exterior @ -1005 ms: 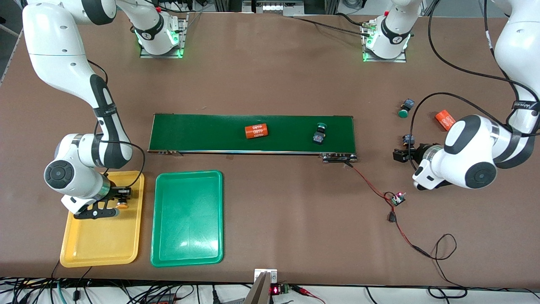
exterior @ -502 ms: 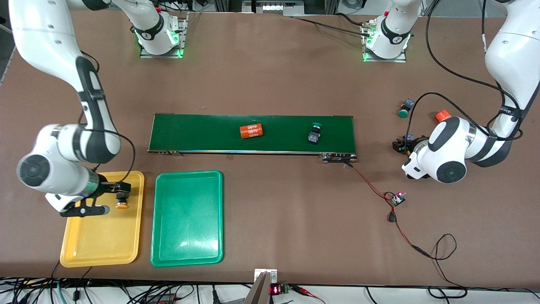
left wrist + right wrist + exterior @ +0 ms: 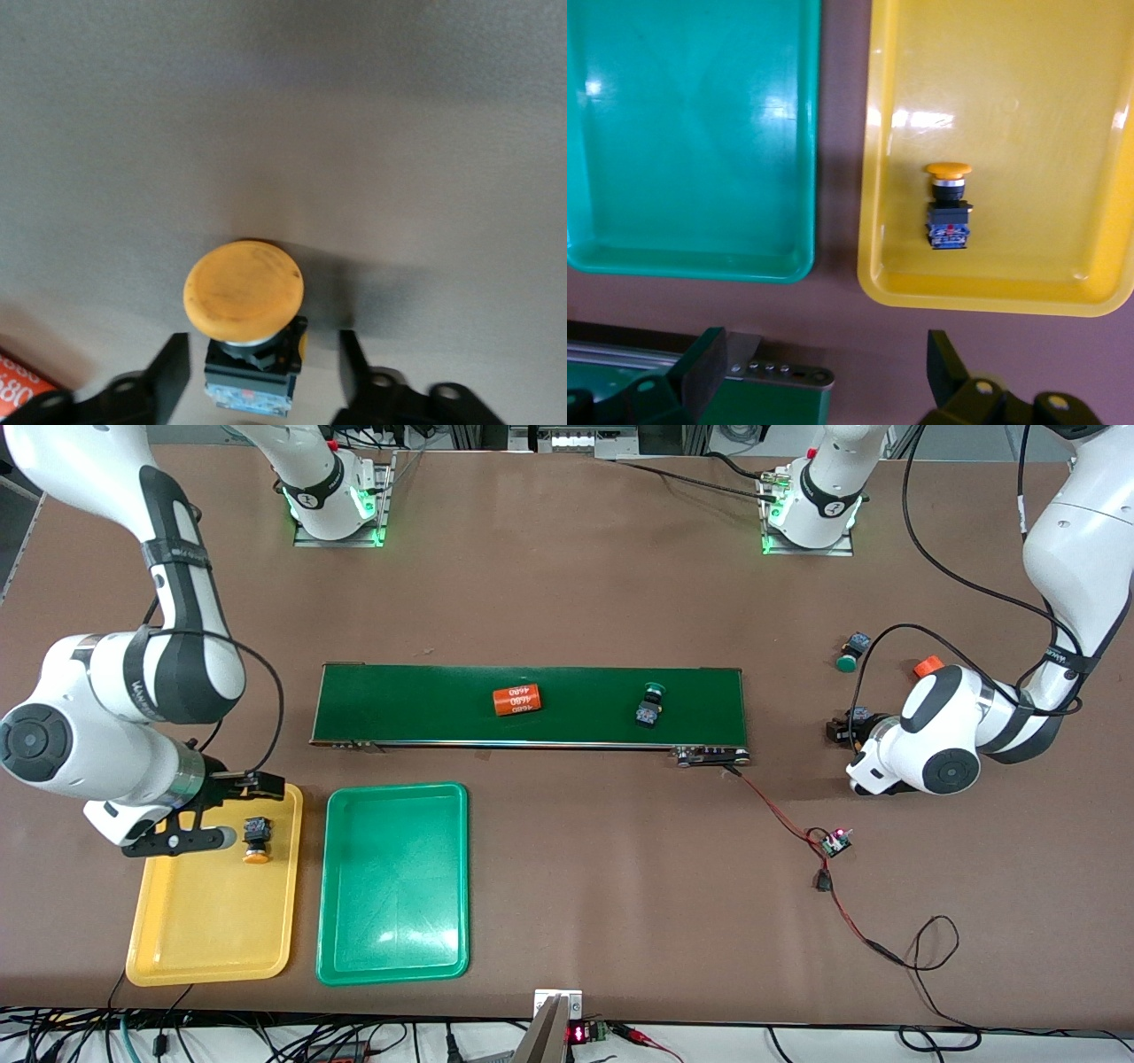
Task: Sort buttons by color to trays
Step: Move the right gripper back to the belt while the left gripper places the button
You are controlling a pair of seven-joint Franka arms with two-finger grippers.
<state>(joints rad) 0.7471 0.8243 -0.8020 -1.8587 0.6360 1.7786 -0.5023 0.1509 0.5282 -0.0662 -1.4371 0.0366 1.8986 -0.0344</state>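
A yellow-capped button [image 3: 255, 841] lies in the yellow tray [image 3: 208, 930]; the right wrist view shows it [image 3: 949, 202] on the tray floor [image 3: 1063, 106]. My right gripper [image 3: 248, 811] is open and empty over that tray's edge nearest the conveyor; the right wrist view shows its jaws [image 3: 824, 367] wide apart. The green tray [image 3: 392, 881] beside it is empty. My left gripper [image 3: 839, 732] is open, low on the table, with a second yellow-capped button [image 3: 244, 292] standing between its fingers [image 3: 168, 376], gaps on both sides. One green button [image 3: 650, 704] rides the belt. Another [image 3: 849, 657] lies on the table.
The long dark-green conveyor belt [image 3: 425, 700] carries an orange "4680" cylinder [image 3: 516, 700]. Another orange cylinder [image 3: 928, 665] lies by the left arm. A small circuit board [image 3: 834, 842] on red-black wires lies on the table nearer the front camera.
My right gripper opened, left the yellow button in the yellow tray and drew back toward the conveyor. The left gripper shifted around its button. The cylinder and green button rode toward the right arm's end.
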